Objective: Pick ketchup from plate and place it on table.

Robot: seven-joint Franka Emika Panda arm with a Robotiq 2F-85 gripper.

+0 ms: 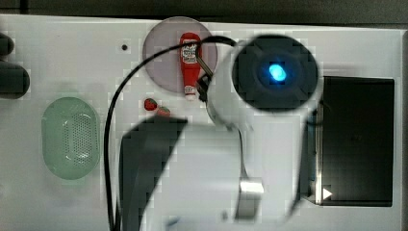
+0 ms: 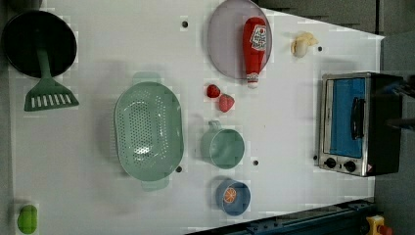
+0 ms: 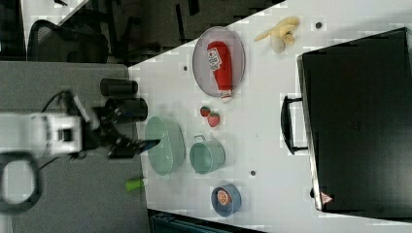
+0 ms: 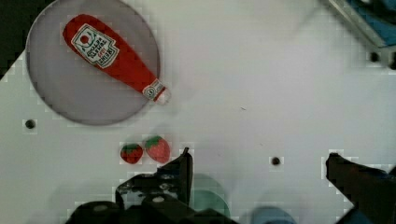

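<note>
In the left view, going left to right, a green basket [image 2: 149, 132] sits on the white table [image 2: 98, 54], then two strawberries [image 2: 219, 97] above a green cup [image 2: 222, 148]. The ketchup [image 2: 255, 48] lies flat on the right part of the lilac plate [image 2: 225, 41], its white cap just past the rim nearest the strawberries. Far right stands a toaster oven [image 2: 355, 122]. In the wrist view the gripper [image 4: 259, 168] is spread wide, holding nothing, well apart from the bottle
</note>
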